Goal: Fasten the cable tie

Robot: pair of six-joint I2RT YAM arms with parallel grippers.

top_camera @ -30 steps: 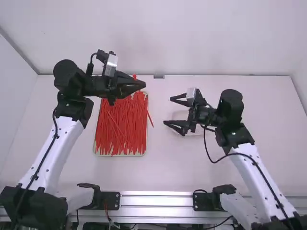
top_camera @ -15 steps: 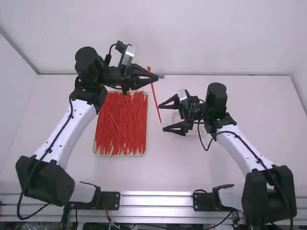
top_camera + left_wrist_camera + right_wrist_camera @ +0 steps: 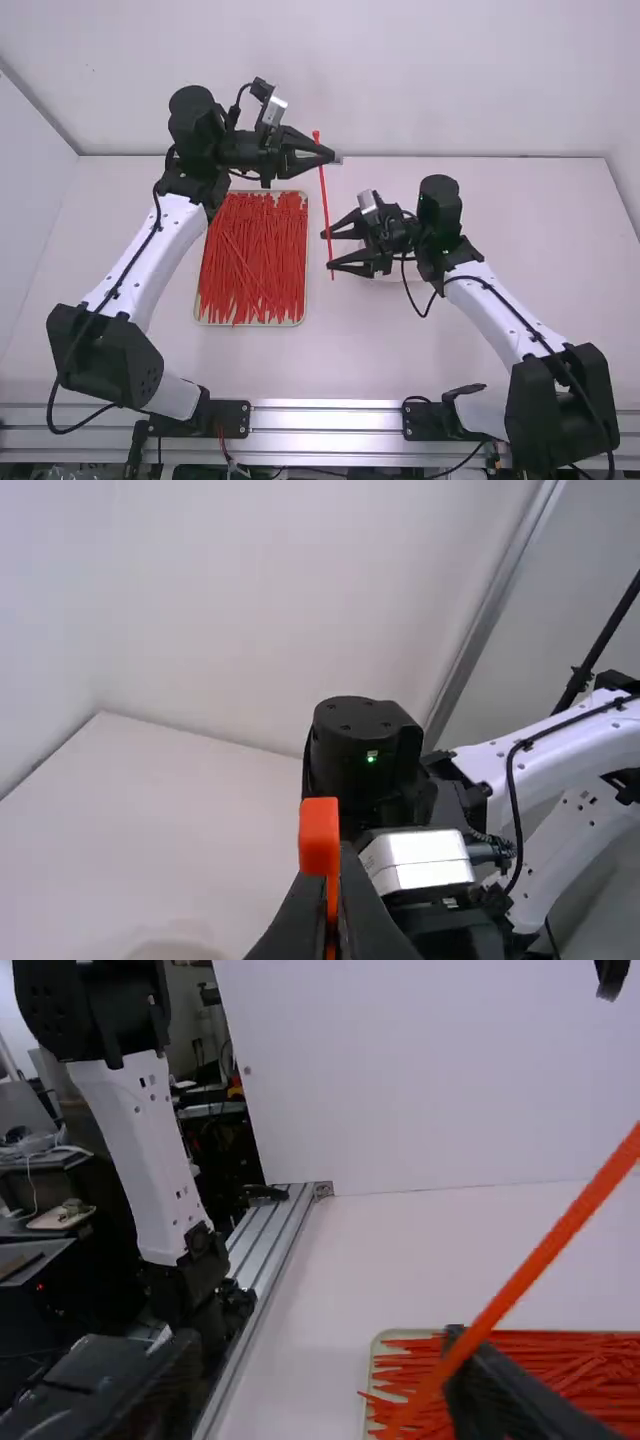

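1. The left tool point(image 3: 318, 154) is held above the far edge of the white tabletop point(image 3: 520, 210), just past the far end of the tray point(image 3: 250, 323).
2. It is clenched on a single red cable tie point(image 3: 322, 195), gripping it just below the square head.
3. In the left wrist view the two fingers of the left tool point(image 3: 328, 925) are pressed together on the strap, and the head of the cable tie point(image 3: 319, 836) stands up just above them.
4. From that grip the strap hangs down, leaning slightly toward the right arm, with its free end well above the tabletop.
5. The right tool point(image 3: 329, 251) is closing, its fingers partly open on either side of the strap's lower part.
6. In the right wrist view the cable tie point(image 3: 540, 1255) crosses on a slant in front of one finger point(image 3: 500, 1390) of the right tool point(image 3: 300, 1400). I cannot tell whether it touches that finger, and it is well apart from the other.
7. The tray lies on the tabletop under the left arm and holds a pile of red ties point(image 3: 250, 255) lying mostly lengthwise.
8. The same pile of red ties point(image 3: 570, 1360) shows behind the right tool's finger.
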